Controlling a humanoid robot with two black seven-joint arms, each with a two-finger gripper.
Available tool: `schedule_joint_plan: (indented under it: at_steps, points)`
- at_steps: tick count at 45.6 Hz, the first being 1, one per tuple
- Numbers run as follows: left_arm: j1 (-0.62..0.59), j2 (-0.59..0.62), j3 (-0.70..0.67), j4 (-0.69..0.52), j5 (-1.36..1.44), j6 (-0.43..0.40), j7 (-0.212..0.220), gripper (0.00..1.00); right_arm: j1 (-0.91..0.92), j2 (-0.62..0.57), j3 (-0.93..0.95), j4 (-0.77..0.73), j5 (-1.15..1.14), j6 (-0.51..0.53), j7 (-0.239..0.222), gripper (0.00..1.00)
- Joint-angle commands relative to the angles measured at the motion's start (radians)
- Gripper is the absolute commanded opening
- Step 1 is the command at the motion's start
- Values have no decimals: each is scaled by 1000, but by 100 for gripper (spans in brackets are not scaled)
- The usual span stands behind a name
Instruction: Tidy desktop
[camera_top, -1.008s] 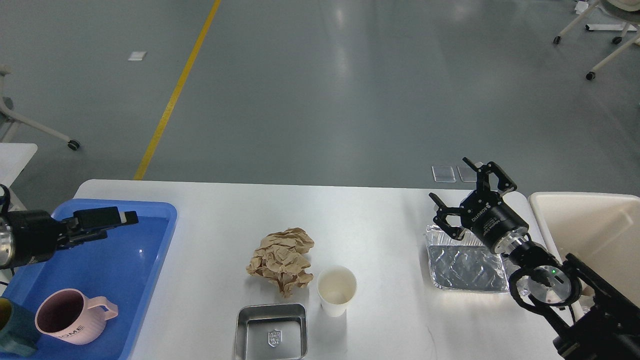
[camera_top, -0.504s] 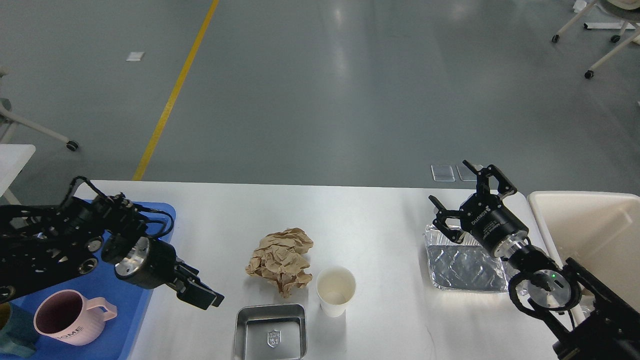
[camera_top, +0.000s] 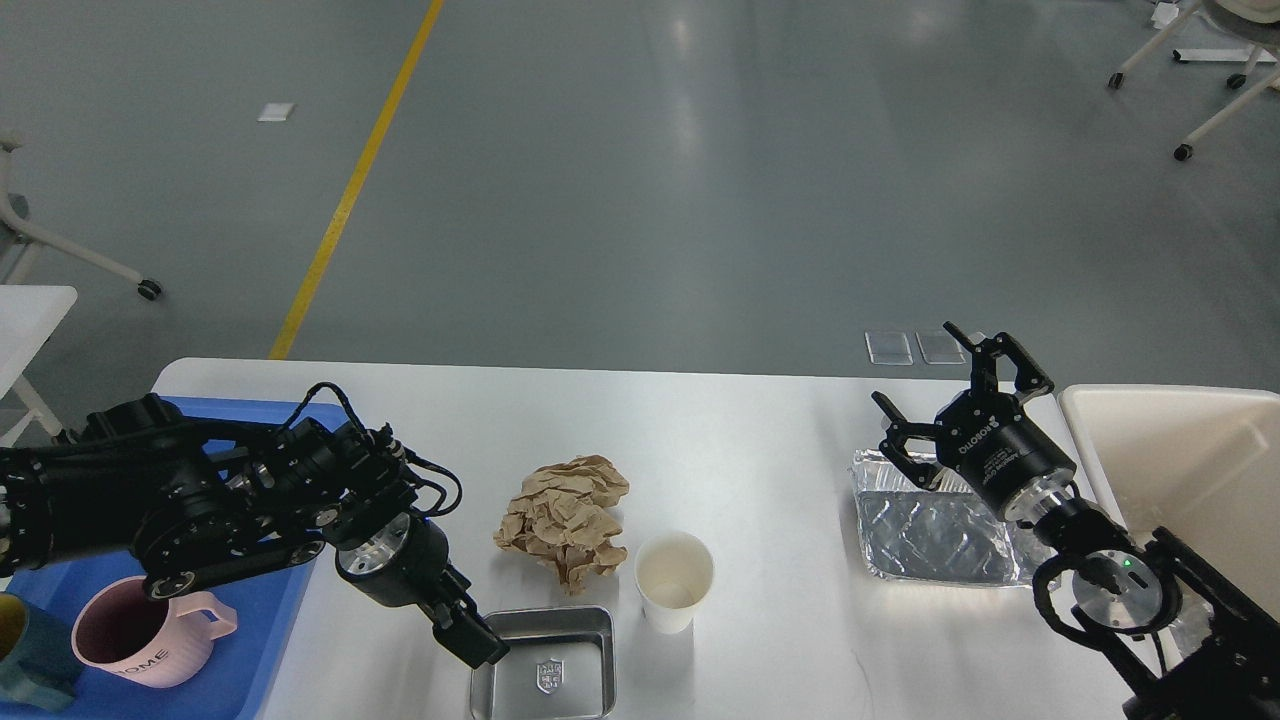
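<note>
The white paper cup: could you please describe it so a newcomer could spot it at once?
On the large white desktop, look near the front edge at the middle. The white paper cup stands upright and open just right of the crumpled brown paper and the square steel tray; it alone is round.

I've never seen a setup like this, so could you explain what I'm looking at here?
You are looking down from a robot's own head. Its two black arms each end in a pincer. The left pincer sits at the steel tray's corner; its fingers can't be told apart. The right pincer is open above a foil pan, holding nothing. On the white desktop also lie crumpled brown paper and a paper cup. A blue tray holds a pink mug; a cream bin stands at right.
</note>
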Motion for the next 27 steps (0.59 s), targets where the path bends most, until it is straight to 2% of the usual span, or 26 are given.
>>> schedule_joint_plan:
  at_steps: [1, 3, 9, 18, 27]
  points:
    - [12, -43, 9, 40, 33, 23, -5, 96, -18, 0, 13, 14, 0, 0, 0, 100]
    - [15, -47, 19, 58, 36, 36, -12, 96, -22, -2, 18, 20, 0, 0, 0, 100]
    - [20, -54, 56, 107, 41, 66, -73, 92, -28, -11, 24, 27, 0, 0, 0, 100]
    - [46, -55, 72, 138, 70, 108, -90, 85, -28, -15, 27, 29, 0, 0, 0, 100]
    - [66, -55, 73, 173, 104, 138, -140, 79, -28, -15, 29, 34, 0, 0, 0, 100]
